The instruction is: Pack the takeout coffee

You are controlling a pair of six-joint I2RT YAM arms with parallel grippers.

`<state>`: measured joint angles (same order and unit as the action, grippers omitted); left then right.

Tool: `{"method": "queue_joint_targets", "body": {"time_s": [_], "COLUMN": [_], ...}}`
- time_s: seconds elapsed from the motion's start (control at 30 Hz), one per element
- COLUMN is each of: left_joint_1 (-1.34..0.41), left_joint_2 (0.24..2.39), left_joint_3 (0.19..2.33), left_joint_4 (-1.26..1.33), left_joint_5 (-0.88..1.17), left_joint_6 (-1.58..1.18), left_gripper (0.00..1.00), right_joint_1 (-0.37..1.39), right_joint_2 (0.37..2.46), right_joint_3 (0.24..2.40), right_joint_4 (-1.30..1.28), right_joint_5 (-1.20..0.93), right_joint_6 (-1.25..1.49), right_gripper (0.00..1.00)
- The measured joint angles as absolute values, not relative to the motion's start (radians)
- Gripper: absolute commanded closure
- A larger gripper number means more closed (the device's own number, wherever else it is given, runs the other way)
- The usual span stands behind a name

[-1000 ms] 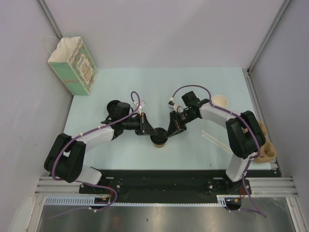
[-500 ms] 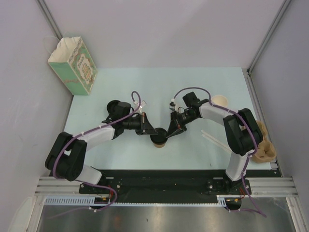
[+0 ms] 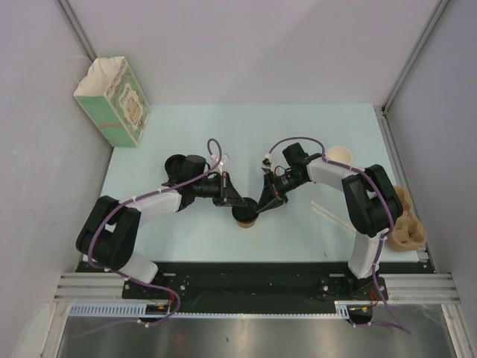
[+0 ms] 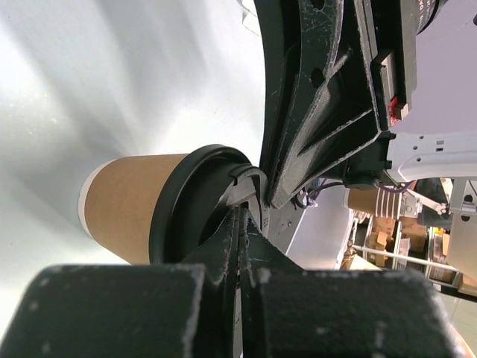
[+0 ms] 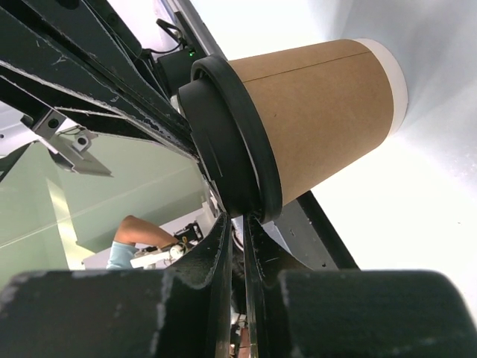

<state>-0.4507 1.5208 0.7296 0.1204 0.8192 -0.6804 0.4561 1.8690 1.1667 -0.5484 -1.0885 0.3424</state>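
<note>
Both grippers meet at the takeout coffee, which stands upright near the middle of the pale worktop, a little toward the near edge. The left gripper has its fingers drawn together, tips against the black lid at its rim. The right gripper comes in from the other side, its fingers nearly together with only a thin slit between them, tips at the lid's top edge. Whether either one actually pinches the rim cannot be told.

This looks like the lid being seated or checked, with the packing itself not yet begun. A mint-green paper bag stands open at the far left corner, well apart from the cup. Next, one gripper would likely need to spread its fingers, take the tan cup around its body and keep it level while carrying it to the bag; the other would need to back away.

No writing or brand can be read on the cup or lid. The bag shows an ornamental pattern, too small to read.
</note>
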Motion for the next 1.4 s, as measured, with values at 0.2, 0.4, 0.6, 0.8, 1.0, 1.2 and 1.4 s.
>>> {"method": "queue_joint_targets", "body": {"time_s": [0.2, 0.4, 0.6, 0.8, 1.0, 1.2, 1.4], "left_joint_1": [-0.452, -0.451, -0.451, -0.451, -0.455, -0.472, -0.48], "left_joint_2": [1.532, 1.55, 1.586, 1.62, 1.62, 1.586, 1.559], "left_joint_3": [0.733, 0.739, 0.756, 0.768, 0.769, 0.767, 0.767], "left_joint_4": [0.126, 0.133, 0.144, 0.154, 0.161, 0.142, 0.11], "left_joint_5": [0.827, 0.848, 0.891, 0.935, 0.945, 0.898, 0.866], "left_joint_6": [-0.681, -0.681, -0.682, -0.691, -0.699, -0.697, -0.696], "left_gripper": [1.0, 1.0, 1.0, 1.0, 1.0, 1.0, 1.0], "right_joint_1": [0.452, 0.45, 0.45, 0.45, 0.452, 0.46, 0.473], "right_joint_2": [1.878, 1.882, 1.882, 1.882, 1.879, 1.858, 1.838], "right_joint_3": [1.167, 1.167, 1.167, 1.167, 1.167, 1.164, 1.159], "right_joint_4": [-0.548, -0.548, -0.548, -0.548, -0.547, -0.539, -0.528], "right_joint_5": [-1.102, -1.109, -1.109, -1.109, -1.108, -1.088, -1.066], "right_joint_6": [0.348, 0.349, 0.349, 0.348, 0.347, 0.339, 0.336], "right_gripper": [0.88, 0.88, 0.88, 0.88, 0.88, 0.88, 0.86]}}
